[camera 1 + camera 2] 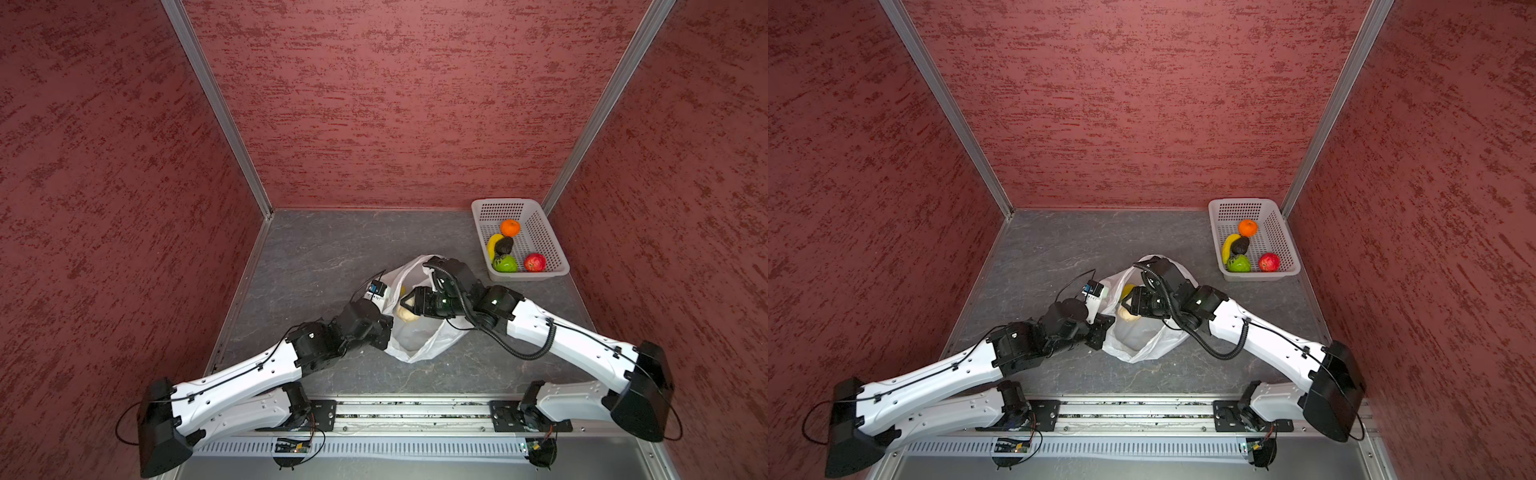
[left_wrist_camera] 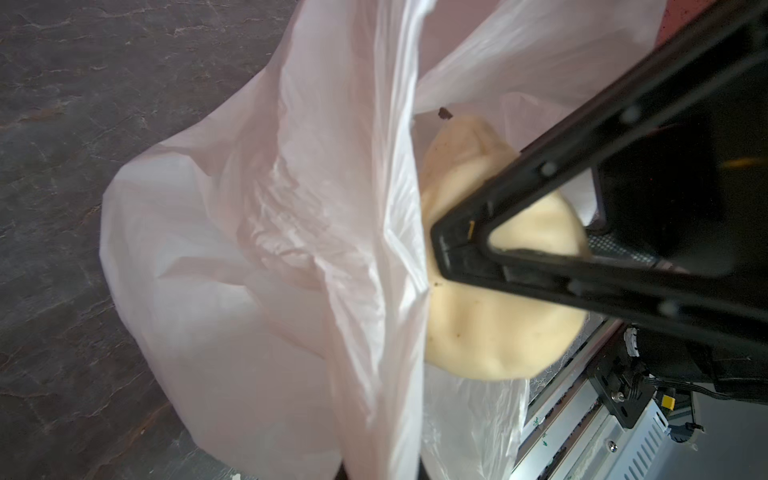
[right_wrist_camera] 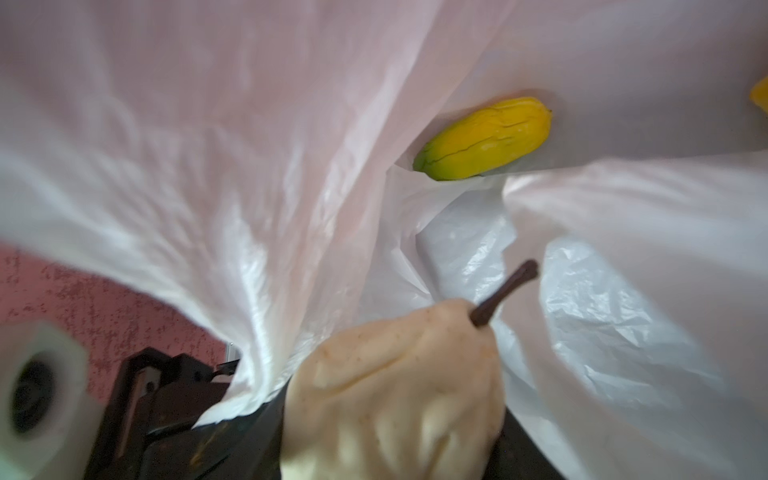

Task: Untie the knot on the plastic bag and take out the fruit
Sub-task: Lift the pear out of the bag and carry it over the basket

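Both top views look down from high over the near edge of the counter (image 1: 316,249), covering it whole. My wrist cameras sit very near the plastic bag (image 2: 232,257); both share the pale fruit (image 3: 395,374).

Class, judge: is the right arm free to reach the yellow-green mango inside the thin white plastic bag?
Probably not yet: the right pincer is shut on the pale pear. The thin white plastic bag gapes open, leaving the yellow-green mango exposed.

Translucent white for the plastic bag (image 1: 419,340); pale cream, brown-stemmed, for the pear (image 3: 395,382); yellow fading to green on the mango (image 3: 484,139); grey, veined tabletop (image 1: 316,257); mottled red walls (image 1: 395,104); white perforated basket (image 1: 552,245).
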Tool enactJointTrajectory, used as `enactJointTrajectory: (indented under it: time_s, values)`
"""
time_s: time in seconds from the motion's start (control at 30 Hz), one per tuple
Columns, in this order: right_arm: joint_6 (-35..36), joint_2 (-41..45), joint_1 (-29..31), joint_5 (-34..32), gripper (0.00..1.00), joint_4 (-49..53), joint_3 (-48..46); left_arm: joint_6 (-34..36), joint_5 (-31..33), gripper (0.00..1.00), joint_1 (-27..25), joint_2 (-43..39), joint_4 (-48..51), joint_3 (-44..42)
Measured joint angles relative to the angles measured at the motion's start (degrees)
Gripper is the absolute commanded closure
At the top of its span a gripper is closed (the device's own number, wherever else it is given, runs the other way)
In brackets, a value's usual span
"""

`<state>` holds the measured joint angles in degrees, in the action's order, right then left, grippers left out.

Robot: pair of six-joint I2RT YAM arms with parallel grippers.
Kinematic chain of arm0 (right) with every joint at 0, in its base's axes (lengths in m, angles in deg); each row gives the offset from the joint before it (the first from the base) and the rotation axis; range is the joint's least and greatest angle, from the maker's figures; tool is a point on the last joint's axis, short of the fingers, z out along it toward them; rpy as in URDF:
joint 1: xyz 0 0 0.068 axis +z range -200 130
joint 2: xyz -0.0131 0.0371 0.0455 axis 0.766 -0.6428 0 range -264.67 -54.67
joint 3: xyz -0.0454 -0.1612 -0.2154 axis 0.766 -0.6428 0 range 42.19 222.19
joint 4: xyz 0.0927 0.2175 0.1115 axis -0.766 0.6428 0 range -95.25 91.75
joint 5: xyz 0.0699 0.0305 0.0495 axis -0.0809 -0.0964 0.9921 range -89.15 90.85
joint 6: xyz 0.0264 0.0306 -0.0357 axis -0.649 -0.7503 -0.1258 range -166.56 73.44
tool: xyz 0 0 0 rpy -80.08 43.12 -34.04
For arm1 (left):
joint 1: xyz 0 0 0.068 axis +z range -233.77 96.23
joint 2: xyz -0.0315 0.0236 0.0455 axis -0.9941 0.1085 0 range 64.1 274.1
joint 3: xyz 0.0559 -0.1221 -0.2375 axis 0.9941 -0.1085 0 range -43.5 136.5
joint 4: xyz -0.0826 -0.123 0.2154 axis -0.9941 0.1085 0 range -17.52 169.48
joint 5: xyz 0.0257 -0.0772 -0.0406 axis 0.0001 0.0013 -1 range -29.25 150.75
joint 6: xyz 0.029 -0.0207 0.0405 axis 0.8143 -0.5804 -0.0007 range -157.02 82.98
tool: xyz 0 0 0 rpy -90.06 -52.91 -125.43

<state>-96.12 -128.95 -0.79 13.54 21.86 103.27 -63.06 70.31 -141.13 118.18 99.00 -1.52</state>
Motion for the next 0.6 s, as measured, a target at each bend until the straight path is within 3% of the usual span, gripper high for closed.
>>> enactJointTrajectory:
  time_s: [0.6]
  values:
    - [3.1, 6.0, -2.0, 2.5, 0.54, 12.7, 11.1, 0.4, -0.2, 1.0, 0.3, 0.7, -2.2, 0.0]
